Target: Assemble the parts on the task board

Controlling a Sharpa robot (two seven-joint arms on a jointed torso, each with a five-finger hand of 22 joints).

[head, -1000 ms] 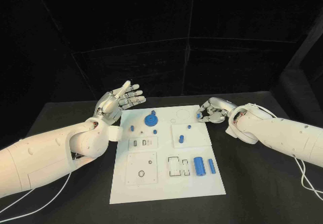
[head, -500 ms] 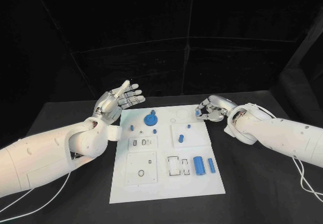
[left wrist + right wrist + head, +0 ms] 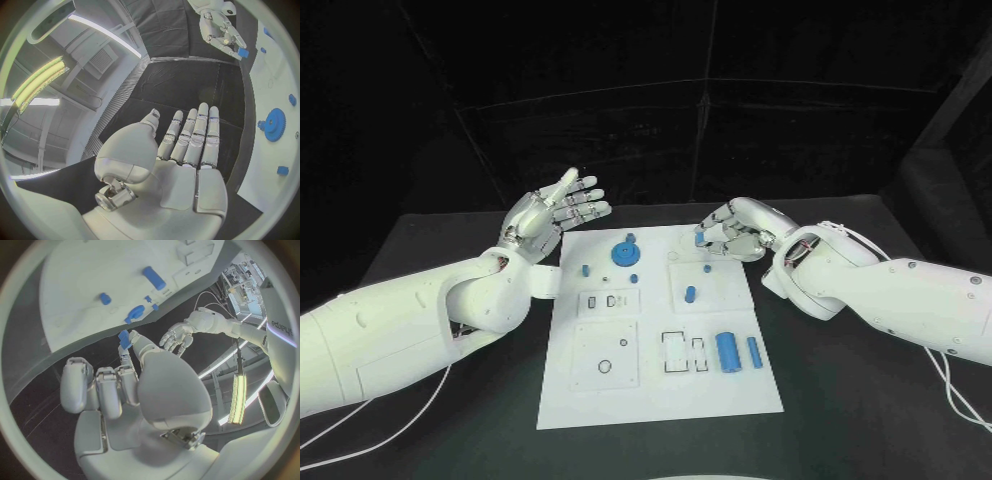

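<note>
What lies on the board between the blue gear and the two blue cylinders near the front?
In the head view, between the blue gear and the two blue cylinders on the task board lies a white square plate carrying a small blue peg.

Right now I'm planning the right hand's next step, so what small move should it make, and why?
Probably carry the small blue part a little further over the task board and lower it toward a free seat. The right hand pinches it in its fingers above the board's far edge, not yet set down. The left hand is raised open, clear of the board.
</note>
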